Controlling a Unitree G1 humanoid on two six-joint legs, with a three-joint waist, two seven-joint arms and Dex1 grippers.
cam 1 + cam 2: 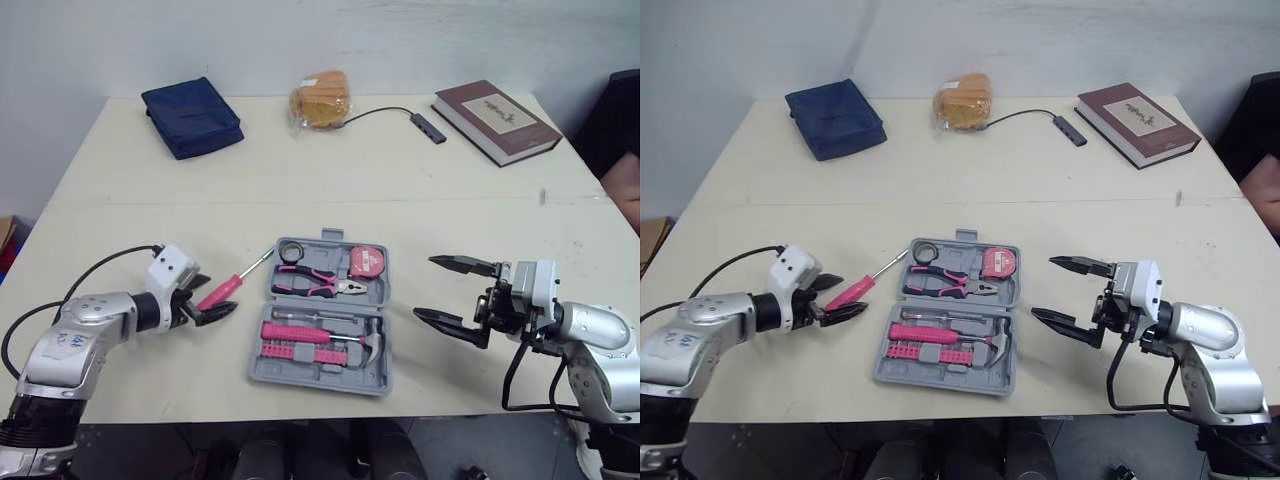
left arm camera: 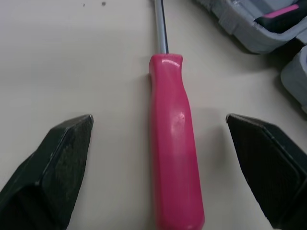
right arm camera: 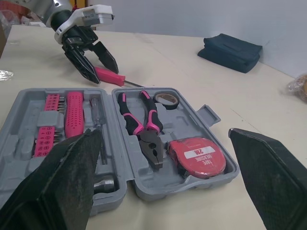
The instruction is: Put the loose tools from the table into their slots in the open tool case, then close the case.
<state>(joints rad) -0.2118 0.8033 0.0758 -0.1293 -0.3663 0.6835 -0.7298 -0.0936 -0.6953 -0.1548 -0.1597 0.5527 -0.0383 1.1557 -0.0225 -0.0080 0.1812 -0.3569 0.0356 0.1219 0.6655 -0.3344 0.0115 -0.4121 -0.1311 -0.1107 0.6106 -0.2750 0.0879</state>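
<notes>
The left hand (image 1: 212,298) is spread open, fingers either side of the pink-handled screwdriver (image 1: 232,284), seemingly apart from it. The screwdriver lies on the counter (image 1: 300,170) just left of the open tool case (image 3: 189,122). The right hand (image 1: 424,287) gapes open beside the case's right.

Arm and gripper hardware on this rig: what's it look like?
Silver metallic shells on left arm and right arm, white block at each wrist. The left gripper and right gripper have two black fingers each, tapering to points. A black cable loops outside each forearm.
</notes>
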